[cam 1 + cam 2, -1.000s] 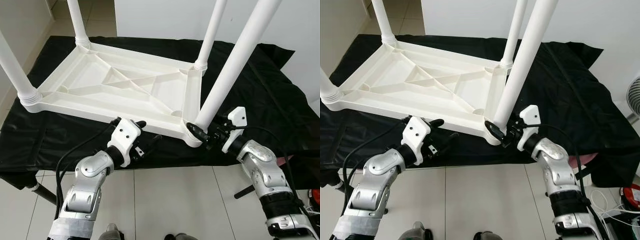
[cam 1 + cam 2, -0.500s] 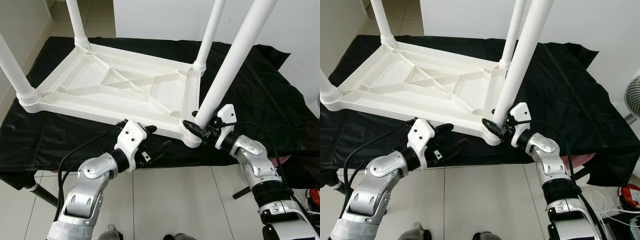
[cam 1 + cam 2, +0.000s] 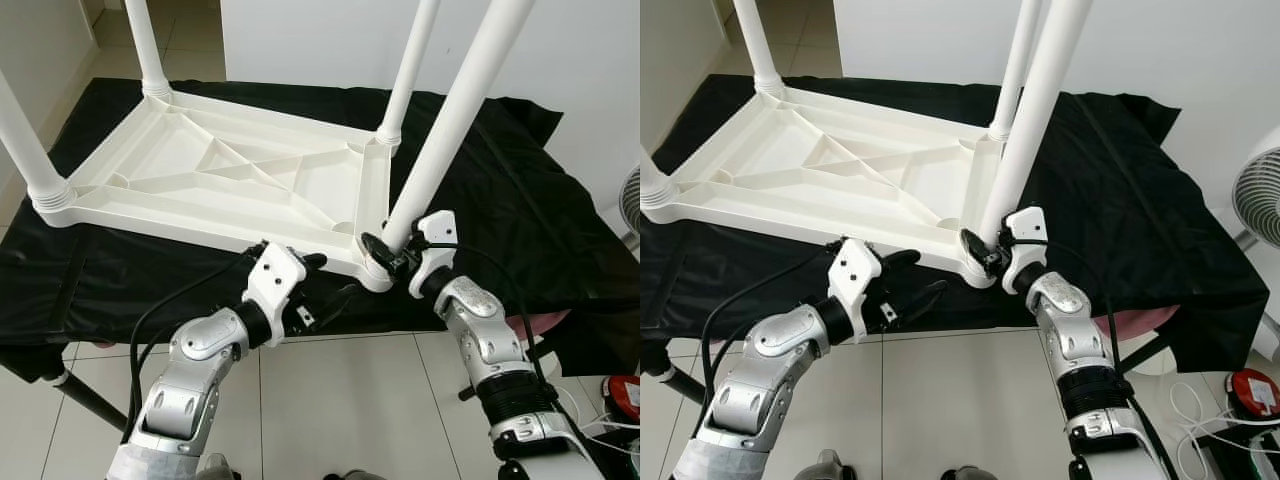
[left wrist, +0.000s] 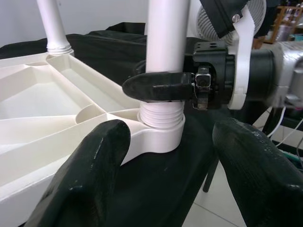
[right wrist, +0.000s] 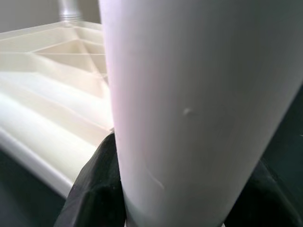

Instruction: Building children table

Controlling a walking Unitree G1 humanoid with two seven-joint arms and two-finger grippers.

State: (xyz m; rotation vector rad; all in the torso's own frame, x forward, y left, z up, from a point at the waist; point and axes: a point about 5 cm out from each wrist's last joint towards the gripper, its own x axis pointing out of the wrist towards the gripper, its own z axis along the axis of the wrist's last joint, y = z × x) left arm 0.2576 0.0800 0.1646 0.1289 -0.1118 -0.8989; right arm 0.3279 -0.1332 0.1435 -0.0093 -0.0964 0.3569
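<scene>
A white plastic children's table (image 3: 200, 170) lies upside down on a black cloth, its legs pointing up. The near right leg (image 3: 450, 120) stands in the corner socket (image 4: 161, 130). My right gripper (image 3: 385, 250) is shut around this leg just above the socket, with a black finger (image 5: 94, 189) on each side of the white tube (image 5: 189, 109). My left gripper (image 3: 328, 278) is open at the table's front edge, just left of that socket. In the left wrist view its two fingers (image 4: 90, 175) frame the socket and touch nothing.
The black cloth (image 3: 520, 190) covers a low stand and hangs over its front edge. Three other white legs, such as the left one (image 3: 25, 130), rise around the frame. A white fan (image 3: 1255, 195) and a red object (image 3: 1252, 392) stand on the tiled floor at the right.
My left gripper has moved right along the front edge toward the corner socket, and its fingers are still open. My right arm has pressed in closer around the leg base.
</scene>
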